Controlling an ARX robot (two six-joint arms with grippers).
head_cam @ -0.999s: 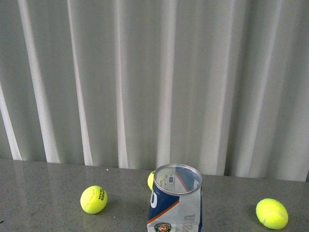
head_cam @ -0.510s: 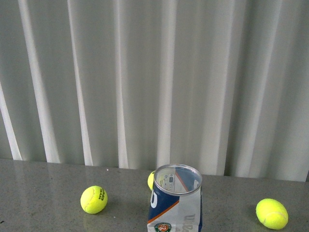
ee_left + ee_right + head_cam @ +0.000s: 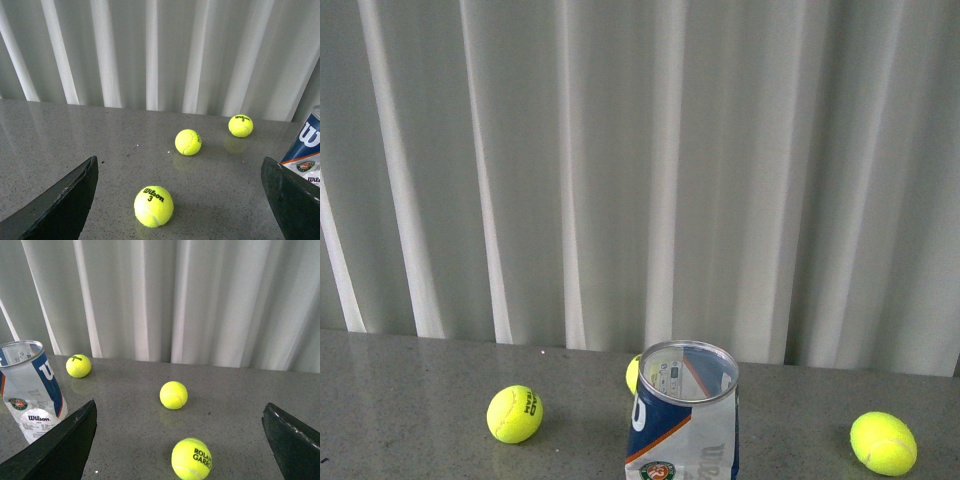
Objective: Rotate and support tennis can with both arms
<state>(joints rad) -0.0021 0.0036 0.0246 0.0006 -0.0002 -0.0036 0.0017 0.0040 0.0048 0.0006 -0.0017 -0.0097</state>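
The tennis can [image 3: 685, 415], clear with a blue and white label and an open top, stands upright on the grey table. It also shows in the left wrist view [image 3: 306, 150] and in the right wrist view [image 3: 31, 387]. Neither arm shows in the front view. My left gripper [image 3: 179, 162] is open and empty, with the can just beyond one of its black fingers [image 3: 292, 200]. My right gripper [image 3: 179, 405] is open and empty, with the can beyond one of its fingers [image 3: 60, 450].
Yellow tennis balls lie loose on the table: one left of the can [image 3: 514, 413], one right of it [image 3: 883, 442], one partly hidden behind it [image 3: 634, 373]. A ball [image 3: 153, 206] lies between the left fingers, another [image 3: 191, 458] between the right fingers. White curtains hang behind.
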